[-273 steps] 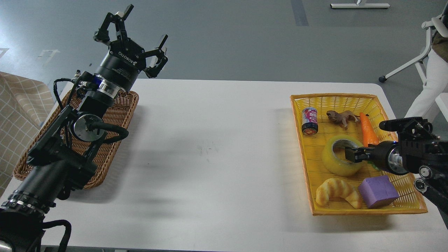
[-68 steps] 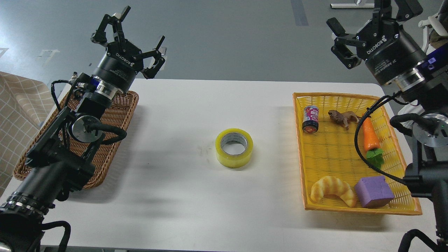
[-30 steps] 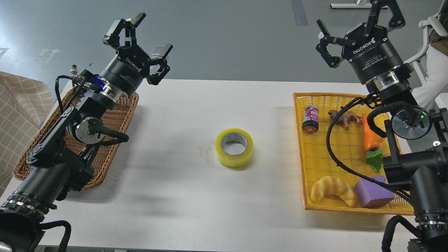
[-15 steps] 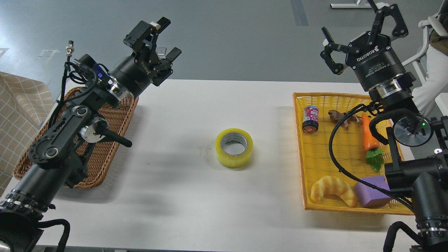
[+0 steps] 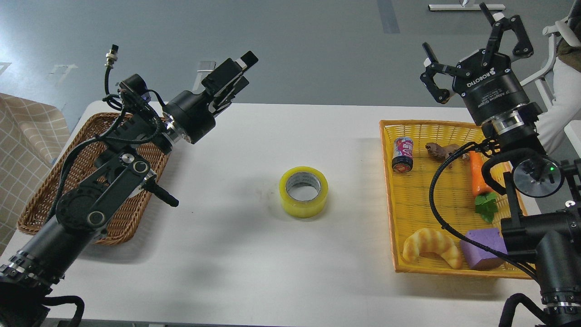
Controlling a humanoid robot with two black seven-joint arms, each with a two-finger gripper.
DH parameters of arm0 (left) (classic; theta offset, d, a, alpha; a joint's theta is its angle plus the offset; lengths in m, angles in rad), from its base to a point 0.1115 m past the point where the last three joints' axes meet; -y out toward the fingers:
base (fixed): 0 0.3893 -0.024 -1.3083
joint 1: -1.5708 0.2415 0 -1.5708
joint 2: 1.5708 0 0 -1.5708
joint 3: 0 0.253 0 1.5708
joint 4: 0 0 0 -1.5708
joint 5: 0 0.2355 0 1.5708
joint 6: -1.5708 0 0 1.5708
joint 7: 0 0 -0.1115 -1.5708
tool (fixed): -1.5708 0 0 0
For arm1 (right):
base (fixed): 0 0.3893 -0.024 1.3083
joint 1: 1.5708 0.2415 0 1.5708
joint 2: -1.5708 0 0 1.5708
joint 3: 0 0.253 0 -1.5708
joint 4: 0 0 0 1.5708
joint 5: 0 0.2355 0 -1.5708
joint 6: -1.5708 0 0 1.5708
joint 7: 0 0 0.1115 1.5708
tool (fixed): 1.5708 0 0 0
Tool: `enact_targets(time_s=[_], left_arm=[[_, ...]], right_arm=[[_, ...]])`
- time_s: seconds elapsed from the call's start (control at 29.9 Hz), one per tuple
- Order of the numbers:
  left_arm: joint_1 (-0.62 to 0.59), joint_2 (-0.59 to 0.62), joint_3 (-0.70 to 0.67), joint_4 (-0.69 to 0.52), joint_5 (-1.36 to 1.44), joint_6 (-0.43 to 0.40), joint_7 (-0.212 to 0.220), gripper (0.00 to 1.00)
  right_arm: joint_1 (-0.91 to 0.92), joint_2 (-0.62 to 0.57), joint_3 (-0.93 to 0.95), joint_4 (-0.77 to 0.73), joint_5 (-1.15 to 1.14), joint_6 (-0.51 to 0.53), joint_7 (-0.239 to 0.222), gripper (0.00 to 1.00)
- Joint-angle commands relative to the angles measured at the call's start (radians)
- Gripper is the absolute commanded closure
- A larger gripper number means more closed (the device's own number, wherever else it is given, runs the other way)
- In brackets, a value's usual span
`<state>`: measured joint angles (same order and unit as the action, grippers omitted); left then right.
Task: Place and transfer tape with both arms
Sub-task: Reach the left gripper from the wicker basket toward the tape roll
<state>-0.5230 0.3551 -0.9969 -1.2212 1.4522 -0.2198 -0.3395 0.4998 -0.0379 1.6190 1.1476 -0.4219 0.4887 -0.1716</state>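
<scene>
The tape [image 5: 303, 192], a yellow roll with a grey core, lies flat at the middle of the white table [image 5: 254, 254], and nothing touches it. My left gripper [image 5: 239, 72] hangs in the air over the table's far edge, up and to the left of the tape. It is turned side-on, its fingers are apart, and it is empty. My right gripper [image 5: 463, 38] is open and empty, raised high above the far end of the yellow basket [image 5: 389, 190].
The yellow basket at the right holds a can [image 5: 402, 154], a toy animal [image 5: 441, 150], a carrot [image 5: 476, 175], a croissant toy [image 5: 431, 247] and a purple block [image 5: 483, 247]. A brown wicker basket [image 5: 41, 200] sits at the left under my left arm. A chair stands at the far right.
My left arm has swung right and forward, and its gripper has rolled side-on and come nearer the tape. My right gripper has let go of the tape and risen high. The tape has moved from the yellow basket to the middle of the table.
</scene>
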Motion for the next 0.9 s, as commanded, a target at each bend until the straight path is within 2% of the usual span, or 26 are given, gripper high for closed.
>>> enact_targets(time_s=[0.0, 0.13, 0.3, 0.57, 0.7, 0.87], left_arm=[[-0.006, 0.007, 0.037, -0.003, 0.103, 0.127, 0.001, 0.02], [-0.025, 0.030, 0.095, -0.003, 0.232, 0.168, -0.003, 0.02], [-0.040, 0.074, 0.168, -0.003, 0.332, 0.169, -0.001, 0.02], [-0.164, 0.136, 0.357, -0.001, 0.545, 0.168, 0.010, 0.02], [-0.232, 0.150, 0.451, 0.002, 0.642, 0.168, 0.027, 0.02], [-0.333, 0.143, 0.587, 0.014, 0.682, 0.162, 0.100, 0.02]], right_arm=[[-0.020, -0.004, 0.019, 0.000, -0.001, 0.000, 0.000, 0.00], [-0.030, -0.023, 0.025, 0.000, -0.001, 0.000, 0.000, 0.00], [-0.052, -0.043, 0.027, -0.002, -0.001, 0.000, 0.001, 0.00], [-0.076, -0.062, 0.044, -0.008, -0.001, 0.000, 0.001, 0.00], [-0.093, -0.062, 0.051, -0.009, -0.001, 0.000, 0.001, 0.00], [-0.110, -0.062, 0.061, -0.011, -0.001, 0.000, 0.001, 0.00]])
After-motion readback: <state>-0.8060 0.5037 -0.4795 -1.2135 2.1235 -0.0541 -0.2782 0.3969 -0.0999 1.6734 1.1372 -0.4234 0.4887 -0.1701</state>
